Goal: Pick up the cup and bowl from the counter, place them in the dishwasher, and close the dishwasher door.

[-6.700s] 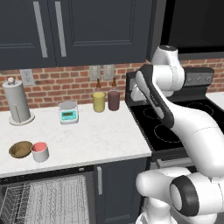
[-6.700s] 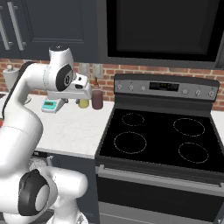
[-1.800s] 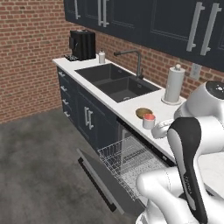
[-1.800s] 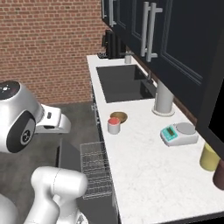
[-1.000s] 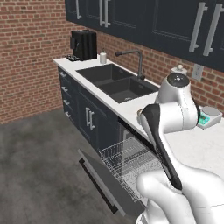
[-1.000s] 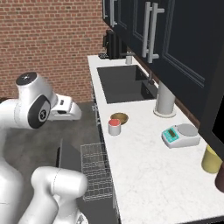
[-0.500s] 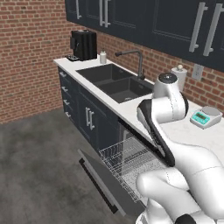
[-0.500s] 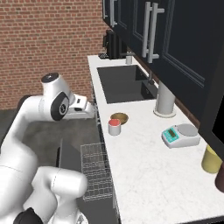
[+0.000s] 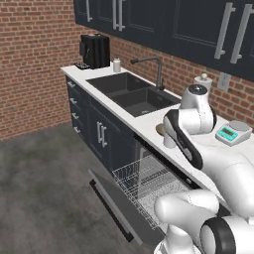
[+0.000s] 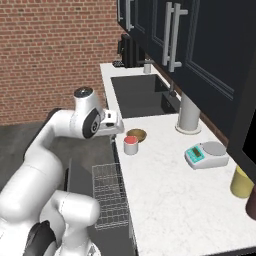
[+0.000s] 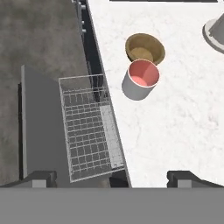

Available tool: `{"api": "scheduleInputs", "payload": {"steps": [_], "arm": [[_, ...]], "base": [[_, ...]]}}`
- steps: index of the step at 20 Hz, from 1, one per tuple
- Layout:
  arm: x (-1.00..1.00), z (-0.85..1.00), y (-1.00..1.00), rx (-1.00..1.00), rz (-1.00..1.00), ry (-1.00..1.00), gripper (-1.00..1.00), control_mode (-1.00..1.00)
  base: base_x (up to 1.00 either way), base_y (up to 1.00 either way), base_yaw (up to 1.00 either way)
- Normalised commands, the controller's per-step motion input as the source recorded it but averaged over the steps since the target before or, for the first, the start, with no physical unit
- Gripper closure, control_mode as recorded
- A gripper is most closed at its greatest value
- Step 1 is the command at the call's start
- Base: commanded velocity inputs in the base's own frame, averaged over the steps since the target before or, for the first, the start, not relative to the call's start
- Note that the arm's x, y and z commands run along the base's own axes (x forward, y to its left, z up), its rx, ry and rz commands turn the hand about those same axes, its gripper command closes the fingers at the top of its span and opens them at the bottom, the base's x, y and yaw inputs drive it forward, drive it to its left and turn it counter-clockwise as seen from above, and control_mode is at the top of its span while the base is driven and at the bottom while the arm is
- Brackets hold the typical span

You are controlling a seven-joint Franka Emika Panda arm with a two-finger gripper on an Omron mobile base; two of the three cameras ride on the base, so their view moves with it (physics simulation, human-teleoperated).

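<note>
The white cup (image 11: 141,79) with its pink inside stands upright on the white counter (image 11: 175,131) near its front edge. The brown bowl (image 11: 145,48) touches it on the far side. Both also show in the right base view, cup (image 10: 130,145) and bowl (image 10: 136,134). My gripper (image 11: 112,178) hangs open above the counter's edge, short of the cup, with nothing between its fingers. Below, the dishwasher (image 10: 107,195) has its wire rack (image 11: 89,131) pulled out over the lowered dishwasher door (image 11: 37,127). My arm hides part of the cup in the left base view; the bowl (image 9: 158,129) peeks out.
A paper towel roll (image 10: 189,115), a teal scale (image 10: 206,154) and a yellow canister (image 10: 243,182) stand further along the counter. The sink (image 10: 142,95) and a black coffee machine (image 10: 125,50) lie beyond the bowl. The open door (image 9: 119,208) juts into the floor space.
The base drove from the stove to the dishwasher earlier. In the last second my arm has swung from over the floor toward the counter, bringing the hand above the edge near the cup.
</note>
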Motion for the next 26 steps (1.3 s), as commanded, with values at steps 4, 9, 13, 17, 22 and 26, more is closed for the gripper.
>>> {"api": "scheduleInputs", "payload": {"steps": [4, 9, 13, 17, 22, 26], "arm": [[0.49, -0.28, -0.01, 0.0, 0.09, 0.08, -1.0, -1.0], [0.45, -0.3, 0.0, 0.0, 0.12, 0.08, -1.0, -1.0], [0.41, -0.13, 0.0, 0.0, 0.07, 0.08, -1.0, -1.0], [0.41, -0.17, 0.0, 0.0, 0.01, 0.11, -1.0, -1.0], [0.33, -0.11, 0.0, 0.0, -0.02, 0.07, -1.0, -1.0], [0.19, -0.27, 0.0, 0.0, -0.02, 0.05, -1.0, -1.0]], "base": [[0.0, 0.0, 0.0], [0.0, 0.0, 0.0], [0.0, 0.0, 0.0], [0.0, 0.0, 0.0], [0.0, 0.0, 0.0], [0.0, 0.0, 0.0]]}}
